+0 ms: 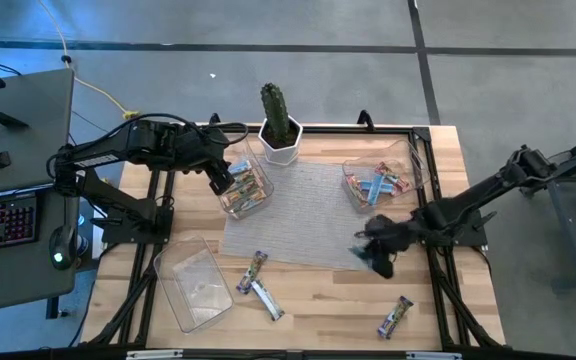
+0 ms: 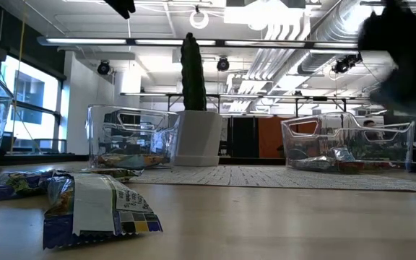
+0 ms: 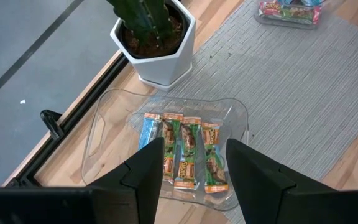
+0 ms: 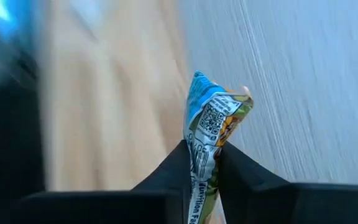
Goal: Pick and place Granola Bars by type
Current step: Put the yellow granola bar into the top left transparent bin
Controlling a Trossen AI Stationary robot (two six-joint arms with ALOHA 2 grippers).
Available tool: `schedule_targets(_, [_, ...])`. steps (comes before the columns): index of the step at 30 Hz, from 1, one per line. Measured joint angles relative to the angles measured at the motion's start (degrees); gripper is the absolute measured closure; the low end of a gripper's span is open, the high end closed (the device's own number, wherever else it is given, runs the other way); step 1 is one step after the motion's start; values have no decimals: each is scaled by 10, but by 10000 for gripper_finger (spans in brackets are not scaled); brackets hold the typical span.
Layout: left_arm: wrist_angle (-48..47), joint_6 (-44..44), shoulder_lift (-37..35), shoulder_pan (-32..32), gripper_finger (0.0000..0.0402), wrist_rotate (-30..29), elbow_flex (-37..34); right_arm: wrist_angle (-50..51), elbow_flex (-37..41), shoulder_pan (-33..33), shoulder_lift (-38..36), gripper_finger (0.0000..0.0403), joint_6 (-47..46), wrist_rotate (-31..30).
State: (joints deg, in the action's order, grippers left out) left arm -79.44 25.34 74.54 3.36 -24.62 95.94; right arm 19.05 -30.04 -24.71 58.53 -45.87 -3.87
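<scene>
right hand (image 4: 204, 158) is clenched on a blue-and-white bar (image 4: 213, 124), pinched low on the wrapper so the crimped end stands up between the fingers. in the high view this hand (image 1: 380, 250) sits off the grey mat's (image 1: 298, 215) 4 o'clock corner, over bare table (image 1: 318, 320). we judge it is carrying the bar toward the left tub, at about 10 o'clock from the hand, which already holds one blue wrapper.

left hand (image 3: 191, 165) is released, fingers spread, nothing between them. it hovers over the left tub (image 3: 166, 155), whose bars (image 3: 188, 152) lie side by side: mostly tan-green, one blue at the edge. we read the spread fingers as either a fresh drop or readiness to pull the odd blue one; we cannot tell which.

outward: a potted cactus (image 1: 278, 125) stands between the two tubs at the mat's 12 o'clock edge. a third tub (image 1: 196, 282) lies at the mat's 8 o'clock and looks unfilled. loose bars not yet sorted: two near each other (image 1: 258, 283) at 6 o'clock of the mat, one (image 1: 395, 316) at 5 o'clock, well apart. sorting seems past halfway.
</scene>
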Motion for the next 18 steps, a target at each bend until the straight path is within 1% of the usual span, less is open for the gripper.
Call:
schedule_targets(2, [0,0,0,0,234,0,0,-67,-22,13,3,353,72,-67])
schedule_targets(4, [0,0,0,0,234,0,0,-128,-42,33,15,353,176,-130])
schedule_targets(5, [0,0,0,0,234,0,0,-168,-56,45,25,355,239,-149])
schedule_targets(6, [0,0,0,0,234,0,0,-210,-72,59,39,357,307,-156])
schedule_targets(8, [0,0,0,0,234,0,0,-287,-108,83,77,362,438,-154])
schedule_targets(10, [0,0,0,0,234,0,0,-344,-148,107,127,364,556,-151])
schedule_targets(13, [0,5,0,0,234,0,0,-383,-224,143,207,361,706,-146])
schedule_targets(15, [1,7,0,0,234,0,0,-390,-281,174,260,354,765,-131])
schedule_targets(18, [0,7,0,0,234,0,0,-387,-357,221,346,347,777,-89])
